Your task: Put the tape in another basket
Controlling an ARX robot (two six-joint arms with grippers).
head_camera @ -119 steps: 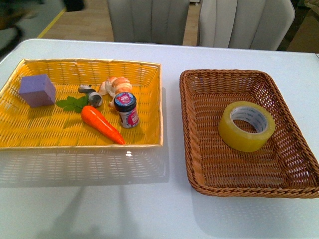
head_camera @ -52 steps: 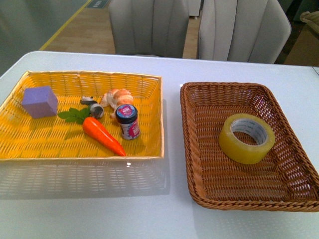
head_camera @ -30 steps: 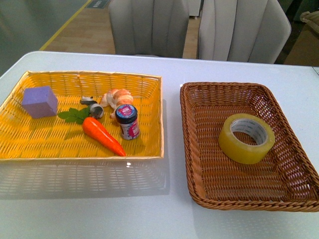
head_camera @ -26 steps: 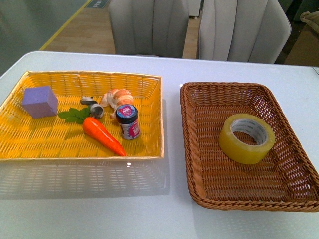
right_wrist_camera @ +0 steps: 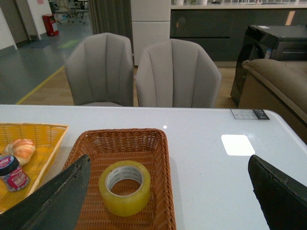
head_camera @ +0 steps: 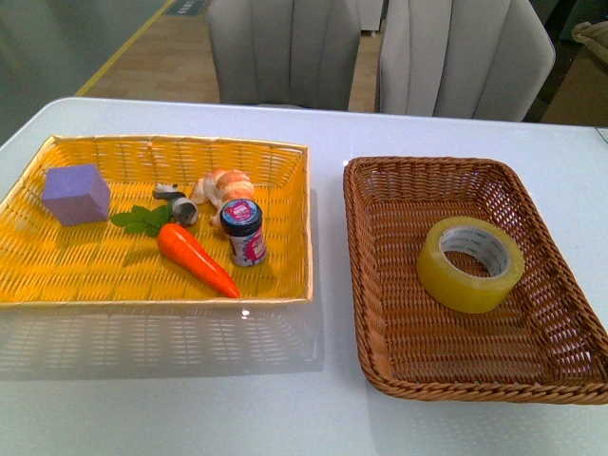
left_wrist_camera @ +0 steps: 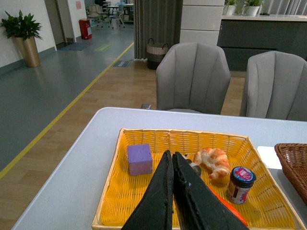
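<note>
— Two baskets on the white worktop (head_camera: 285, 399): where is the tape?

— The tape (head_camera: 470, 264) lies flat in the brown basket (head_camera: 380, 285), below and ahead of the right hand (right_wrist_camera: 168, 191), between its wide-apart fingers (right_wrist_camera: 57, 196) in the right wrist view.

— And the left hand?

— The left hand (left_wrist_camera: 171, 191) is held level, up high and short of the yellow basket (left_wrist_camera: 115, 191) with its fingers pressed together, holding nothing. Just beyond it sit a purple block (left_wrist_camera: 139, 159), a croissant (left_wrist_camera: 213, 161) and a small jar (left_wrist_camera: 241, 184).
</note>
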